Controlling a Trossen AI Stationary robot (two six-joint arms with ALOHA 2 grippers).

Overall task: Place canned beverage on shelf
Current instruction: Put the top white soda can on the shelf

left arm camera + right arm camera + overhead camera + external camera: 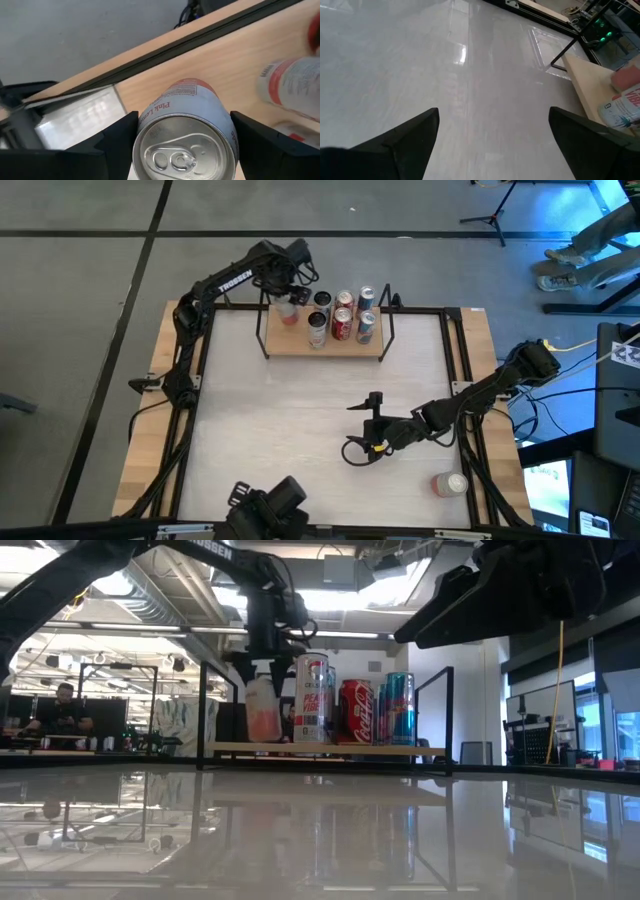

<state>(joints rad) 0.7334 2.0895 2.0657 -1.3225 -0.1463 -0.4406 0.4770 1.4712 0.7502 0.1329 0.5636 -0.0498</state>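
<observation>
Currently: pink lemonade can (187, 137) grasped upright in left gripper (290, 298), at the shelf's (340, 347) left end, beside six standing cans (343, 315); release pending. Right gripper (368, 442) spread, empty, above tabletop. One can (449, 484) lies unshelved near right edge.

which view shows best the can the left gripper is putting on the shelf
The left wrist view: the pink can fills it, lid up, between the left gripper fingers. The low view shows its side on the shelf; the high view mostly hides it; the right wrist view misses it.
</observation>
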